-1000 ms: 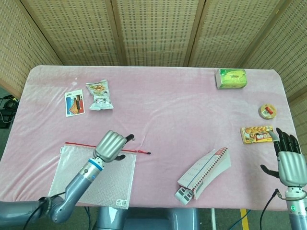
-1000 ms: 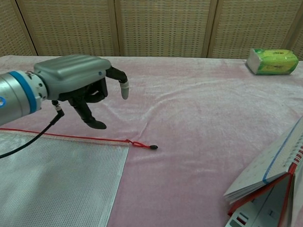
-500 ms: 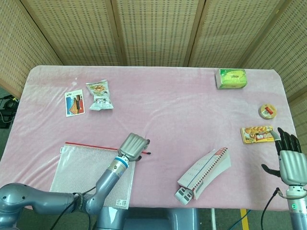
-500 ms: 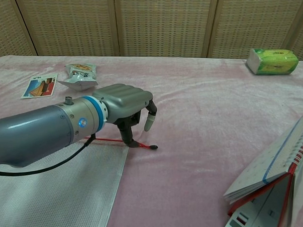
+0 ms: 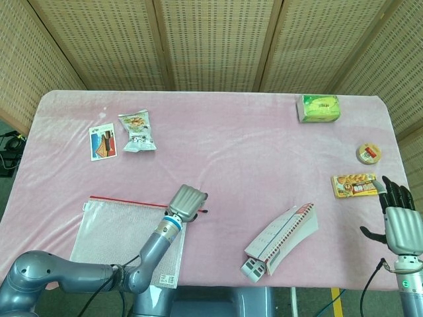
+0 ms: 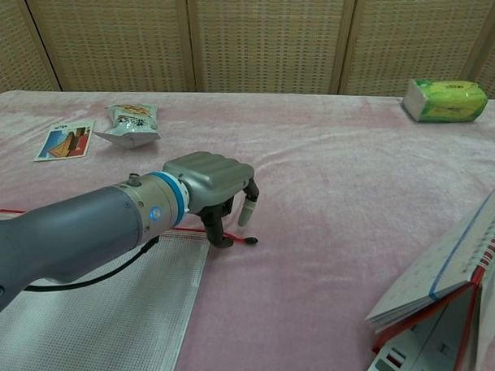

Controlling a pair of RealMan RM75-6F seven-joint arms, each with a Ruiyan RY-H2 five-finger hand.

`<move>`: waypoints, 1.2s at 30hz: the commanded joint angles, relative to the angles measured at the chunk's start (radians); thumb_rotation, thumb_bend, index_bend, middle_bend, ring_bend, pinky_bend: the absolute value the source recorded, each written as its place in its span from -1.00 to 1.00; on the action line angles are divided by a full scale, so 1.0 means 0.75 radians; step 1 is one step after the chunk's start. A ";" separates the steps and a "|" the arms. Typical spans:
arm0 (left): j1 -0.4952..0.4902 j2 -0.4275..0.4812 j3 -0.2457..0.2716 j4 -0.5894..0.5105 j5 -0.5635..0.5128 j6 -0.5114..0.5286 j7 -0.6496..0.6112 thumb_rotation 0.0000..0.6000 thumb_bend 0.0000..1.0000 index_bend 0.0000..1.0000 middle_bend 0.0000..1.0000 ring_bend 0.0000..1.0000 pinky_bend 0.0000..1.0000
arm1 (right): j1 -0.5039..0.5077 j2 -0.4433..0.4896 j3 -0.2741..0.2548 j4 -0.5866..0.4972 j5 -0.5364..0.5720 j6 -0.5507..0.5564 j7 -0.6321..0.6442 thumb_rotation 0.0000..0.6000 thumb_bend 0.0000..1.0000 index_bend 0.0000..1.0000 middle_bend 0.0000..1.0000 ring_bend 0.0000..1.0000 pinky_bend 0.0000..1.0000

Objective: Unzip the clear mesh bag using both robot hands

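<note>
The clear mesh bag (image 5: pixel 125 241) lies flat at the table's front left, its red zipper (image 5: pixel 125 201) running along the far edge. The zipper's red cord pull with a dark tip (image 6: pixel 250 240) sticks out past the bag's right corner. My left hand (image 6: pixel 211 180) hovers palm down over that corner, fingers curled downward. Its thumb tip touches the cord while another fingertip (image 6: pixel 245 211) stays raised and apart from it. In the head view the left hand (image 5: pixel 187 201) hides most of the pull. My right hand (image 5: pixel 400 221) rests open at the front right edge, far from the bag.
A spiral calendar (image 5: pixel 281 238) lies tented at the front right. An orange snack pack (image 5: pixel 353 185) and a small round tin (image 5: pixel 369 153) sit near the right hand. A green tissue pack (image 5: pixel 319 107) is at the back right, a snack bag (image 5: pixel 137 130) and a card (image 5: pixel 102 141) at the back left.
My left hand has moved right along the zipper to its pull end and dropped lower, bringing the thumb onto the cord. The right hand has hardly shifted.
</note>
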 commanded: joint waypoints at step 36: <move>-0.074 -0.078 0.008 0.137 -0.123 -0.021 -0.032 1.00 0.01 0.20 0.96 0.84 1.00 | 0.004 0.004 -0.001 0.007 0.010 -0.011 0.019 1.00 -1.00 -1.00 -1.00 -1.00 -1.00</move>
